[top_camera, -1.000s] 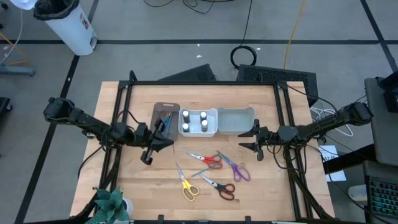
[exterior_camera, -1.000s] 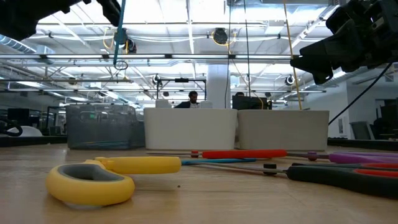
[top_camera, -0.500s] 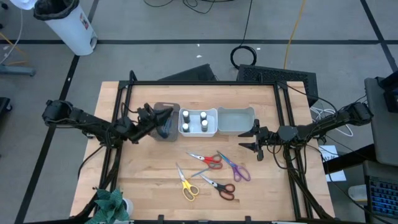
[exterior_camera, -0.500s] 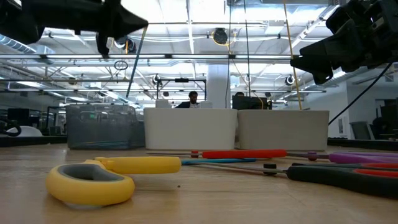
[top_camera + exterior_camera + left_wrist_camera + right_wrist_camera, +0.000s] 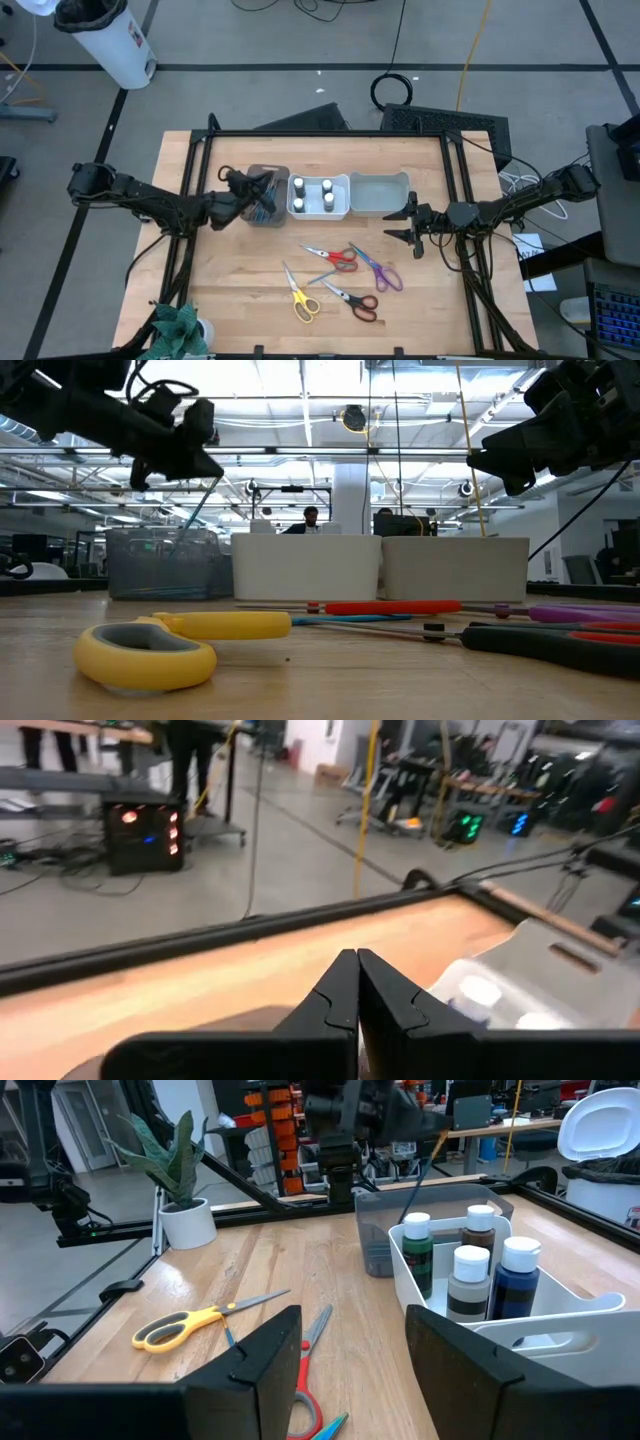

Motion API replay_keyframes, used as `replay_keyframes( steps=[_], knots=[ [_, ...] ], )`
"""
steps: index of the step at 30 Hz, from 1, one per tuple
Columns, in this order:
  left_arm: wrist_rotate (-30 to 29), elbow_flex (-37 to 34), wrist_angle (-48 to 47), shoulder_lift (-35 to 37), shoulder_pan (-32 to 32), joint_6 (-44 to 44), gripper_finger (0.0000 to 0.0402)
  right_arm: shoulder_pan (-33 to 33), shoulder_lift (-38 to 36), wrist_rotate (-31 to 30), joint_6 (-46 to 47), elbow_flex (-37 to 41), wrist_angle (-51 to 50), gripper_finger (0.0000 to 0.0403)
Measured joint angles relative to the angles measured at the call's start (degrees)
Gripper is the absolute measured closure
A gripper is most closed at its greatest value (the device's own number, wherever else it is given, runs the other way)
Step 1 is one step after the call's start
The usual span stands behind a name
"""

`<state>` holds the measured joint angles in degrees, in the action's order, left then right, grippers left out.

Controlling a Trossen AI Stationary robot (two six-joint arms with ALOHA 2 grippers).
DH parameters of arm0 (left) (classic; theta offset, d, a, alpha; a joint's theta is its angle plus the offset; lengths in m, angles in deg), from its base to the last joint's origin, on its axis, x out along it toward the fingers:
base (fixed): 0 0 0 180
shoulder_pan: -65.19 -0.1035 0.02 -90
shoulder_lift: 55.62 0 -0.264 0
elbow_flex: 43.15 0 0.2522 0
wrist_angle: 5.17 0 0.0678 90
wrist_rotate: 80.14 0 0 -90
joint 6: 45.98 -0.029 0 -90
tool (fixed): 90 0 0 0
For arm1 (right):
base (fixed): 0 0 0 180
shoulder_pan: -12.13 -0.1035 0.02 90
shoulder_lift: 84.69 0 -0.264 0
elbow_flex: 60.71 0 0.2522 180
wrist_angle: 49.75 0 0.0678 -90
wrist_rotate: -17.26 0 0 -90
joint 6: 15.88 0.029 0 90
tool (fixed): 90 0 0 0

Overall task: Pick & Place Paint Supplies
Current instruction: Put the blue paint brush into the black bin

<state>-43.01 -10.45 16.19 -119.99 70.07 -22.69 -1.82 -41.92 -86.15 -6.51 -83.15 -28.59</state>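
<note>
Overhead, left fingers (image 5: 252,192) pinched on a teal brush (image 5: 197,508), tip hidden in grey bin (image 5: 262,212); right fingers (image 5: 408,225) parted, empty.

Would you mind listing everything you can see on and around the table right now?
Bins: three in a row at table centre, dark grey bin, white bin, light grey bin.
Bottles: four, white-capped, in the white bin.
Brushes: several, one teal, slanting down into the dark grey bin, more lying in that bin, and a blue one on the wood among the scissors.
Scissors: four, on the wood in front of the bins: red, purple, yellow, black.
Potted plant: one, green, front left corner.
Left gripper: shut, over the dark grey bin.
Right gripper: open, beside the light grey bin, holding nothing.
</note>
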Motion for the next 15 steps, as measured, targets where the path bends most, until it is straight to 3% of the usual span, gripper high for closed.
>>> replay_keyframes(
  steps=[15],
  knots=[
    [-2.0,0.0,-14.6,0.0,0.0,12.1,0.0401,0.0,0.0,0.0,0.0,0.0,0.0,0.0232]
  ],
)
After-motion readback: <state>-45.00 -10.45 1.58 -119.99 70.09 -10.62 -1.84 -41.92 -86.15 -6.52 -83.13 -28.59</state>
